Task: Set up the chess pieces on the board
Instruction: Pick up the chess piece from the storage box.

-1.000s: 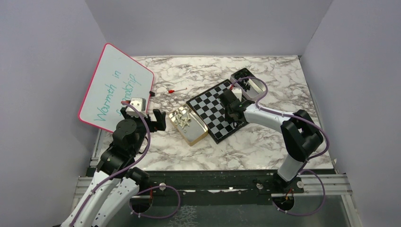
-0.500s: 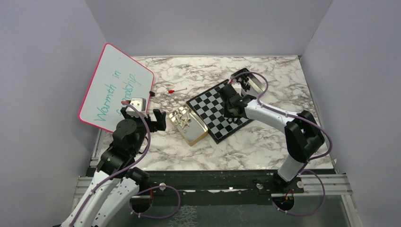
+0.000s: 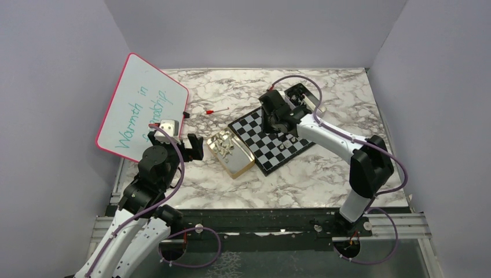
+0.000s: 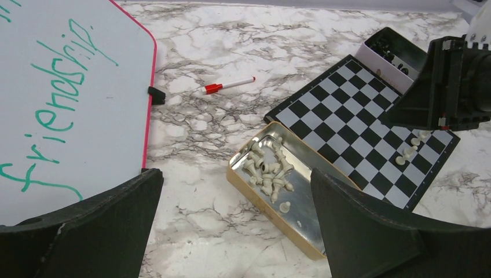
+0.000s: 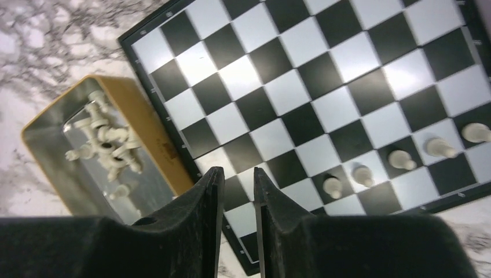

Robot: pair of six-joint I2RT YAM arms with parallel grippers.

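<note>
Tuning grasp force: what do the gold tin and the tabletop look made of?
Gold tin: likely thin metal, gold outside, mirror-like glare inside. Tabletop: marble-look, grey veining, slight sheen; possibly printed laminate, can't tell.

A small square black-and-white chequered chessboard (image 3: pixel 260 130) lies turned like a diamond on the marble-patterned surface (image 3: pixel 301 179). Just beside its eight o'clock edge lies an open golden rectangular tin (image 3: pixel 240 168), with pale whitish chess pieces (image 3: pixel 226 147) heaped inside. A few more pale pieces (image 3: pixel 284 146) stand on the board near its four o'clock edge. The right arm's black pincer (image 3: pixel 269 123) hangs over the board's twelve o'clock corner. A pink-framed whiteboard (image 3: pixel 139 110) leans at the surface's nine o'clock side. The left pincer (image 3: pixel 190 147), with fingers wide apart, is at nine o'clock from the tin.
</note>
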